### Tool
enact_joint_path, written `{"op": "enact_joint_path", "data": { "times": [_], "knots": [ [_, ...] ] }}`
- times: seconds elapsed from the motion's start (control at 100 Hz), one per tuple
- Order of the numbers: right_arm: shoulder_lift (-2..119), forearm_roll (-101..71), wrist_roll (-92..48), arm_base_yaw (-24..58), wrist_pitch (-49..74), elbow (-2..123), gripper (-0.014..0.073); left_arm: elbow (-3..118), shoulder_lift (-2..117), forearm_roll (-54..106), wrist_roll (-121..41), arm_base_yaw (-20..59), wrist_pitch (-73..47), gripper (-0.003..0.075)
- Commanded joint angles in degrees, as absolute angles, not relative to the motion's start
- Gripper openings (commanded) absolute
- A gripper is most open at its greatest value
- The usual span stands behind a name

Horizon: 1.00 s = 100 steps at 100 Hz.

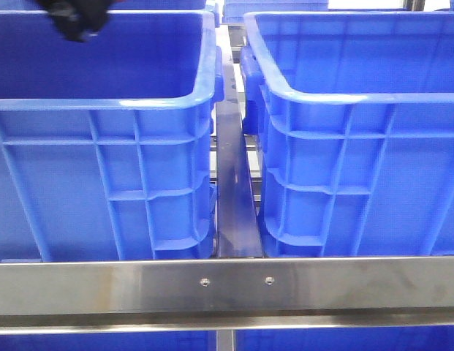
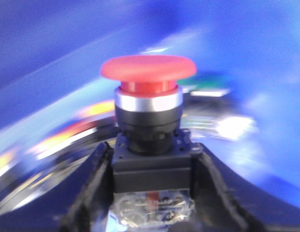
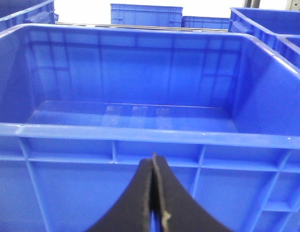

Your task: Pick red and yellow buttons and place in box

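Left jaws [image 2: 152,193] clamp red button [image 2: 149,72]; blurred blue walls surround.

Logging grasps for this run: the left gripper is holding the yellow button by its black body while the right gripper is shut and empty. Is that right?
Not quite: the button in the left gripper has a red cap, not a yellow one, as the left wrist view shows. The rest holds: its fingers clamp the black body, and the right gripper is shut with nothing in it.
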<state>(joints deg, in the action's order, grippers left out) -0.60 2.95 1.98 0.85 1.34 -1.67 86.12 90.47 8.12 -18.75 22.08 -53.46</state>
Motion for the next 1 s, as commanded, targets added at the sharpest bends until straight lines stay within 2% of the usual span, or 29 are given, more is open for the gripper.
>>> {"op": "enact_joint_path", "data": {
  "times": [0.0, 0.36, 0.72, 0.99],
  "knots": [
    [-1.9, 3.6, 2.0, 0.8, -3.1, -0.7, -0.0058, 87.8, 87.5, 11.8, -22.4, 25.8, -51.6, 0.0136],
    [-1.9, 3.6, 2.0, 0.8, -3.1, -0.7, -0.0058, 87.8, 87.5, 14.5, -25.3, 38.9, -52.6, 0.0136],
    [-1.9, 2.3, 2.0, 0.7, -2.2, -0.1, -0.0057, 87.8, 87.5, 14.7, -25.3, 42.0, -54.4, 0.0136],
    [-0.8, 1.3, 2.0, 0.7, 16.2, 11.7, -0.0057, 87.8, 87.6, 14.7, -25.3, 42.0, -56.0, 0.0136]
  ]
}}
